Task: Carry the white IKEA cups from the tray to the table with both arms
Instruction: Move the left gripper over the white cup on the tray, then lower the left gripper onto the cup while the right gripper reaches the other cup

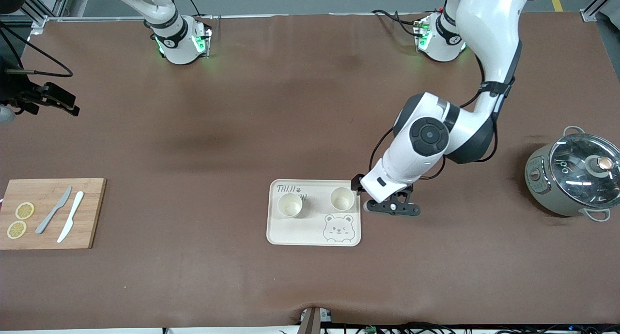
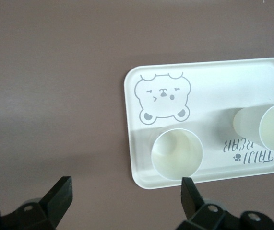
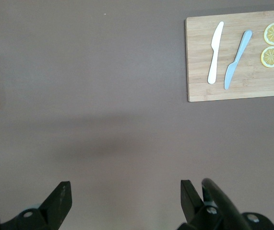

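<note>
- Waiting on the tray (image 1: 295, 235), both white IKEA cups sit upright: neither has yet reached the table (image 1: 203, 130), so the whole move is judged still to do.
- Nearest the front camera on the tray is the grey bear drawing (image 1: 337, 227); farther from it stand the cup toward the left arm's end (image 1: 342, 199) and the cup toward the right arm's end (image 1: 289, 205), well apart, both seemingly empty.
- Beside the tray's edge at the left arm's end, the left gripper (image 1: 392, 207) hangs well above the table, jaws spread wide and grasping nothing; the closer cup shows just ahead of its fingertips (image 2: 60, 191).
- The right gripper (image 3: 122, 196), spread wide and empty, hovers over bare table between the tray and a cutting board (image 1: 48, 213); that arm waits.
- A lidded pot (image 1: 574, 179) stands toward the left arm's end; its contents are hidden.
</note>
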Robot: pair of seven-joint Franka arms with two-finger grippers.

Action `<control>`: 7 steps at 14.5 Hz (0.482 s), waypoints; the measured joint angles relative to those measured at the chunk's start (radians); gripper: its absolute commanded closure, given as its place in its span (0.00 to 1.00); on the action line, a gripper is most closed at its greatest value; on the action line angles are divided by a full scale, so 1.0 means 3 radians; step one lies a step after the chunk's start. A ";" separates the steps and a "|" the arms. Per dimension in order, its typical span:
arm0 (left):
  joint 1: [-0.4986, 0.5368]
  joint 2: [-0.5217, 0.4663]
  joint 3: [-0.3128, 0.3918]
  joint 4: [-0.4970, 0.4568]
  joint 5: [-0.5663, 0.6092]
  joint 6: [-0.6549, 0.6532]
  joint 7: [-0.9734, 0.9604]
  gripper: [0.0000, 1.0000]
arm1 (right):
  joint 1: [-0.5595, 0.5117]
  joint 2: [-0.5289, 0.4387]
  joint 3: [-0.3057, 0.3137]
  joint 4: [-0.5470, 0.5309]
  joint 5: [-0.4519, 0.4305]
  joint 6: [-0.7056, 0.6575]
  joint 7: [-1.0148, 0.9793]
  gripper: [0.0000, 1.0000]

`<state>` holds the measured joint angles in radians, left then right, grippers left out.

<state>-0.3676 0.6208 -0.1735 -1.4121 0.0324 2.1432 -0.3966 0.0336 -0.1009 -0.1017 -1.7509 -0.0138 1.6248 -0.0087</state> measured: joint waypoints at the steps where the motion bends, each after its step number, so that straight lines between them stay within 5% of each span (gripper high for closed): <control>1: -0.0033 0.0047 0.0000 0.0000 0.0042 0.0060 -0.0042 0.00 | 0.0000 0.0001 0.0000 0.0000 0.0000 0.0003 0.0000 0.00; 7: -0.0136 0.0302 0.0000 -0.0007 0.0146 0.0355 -0.0153 0.00 | 0.0005 0.0045 0.0008 0.0126 0.0001 0.0032 0.0007 0.00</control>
<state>-0.4083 0.7113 -0.1737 -1.4143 0.0763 2.2499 -0.4426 0.0352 -0.0873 -0.0994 -1.7130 -0.0134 1.6345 -0.0066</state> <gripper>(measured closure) 0.000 0.000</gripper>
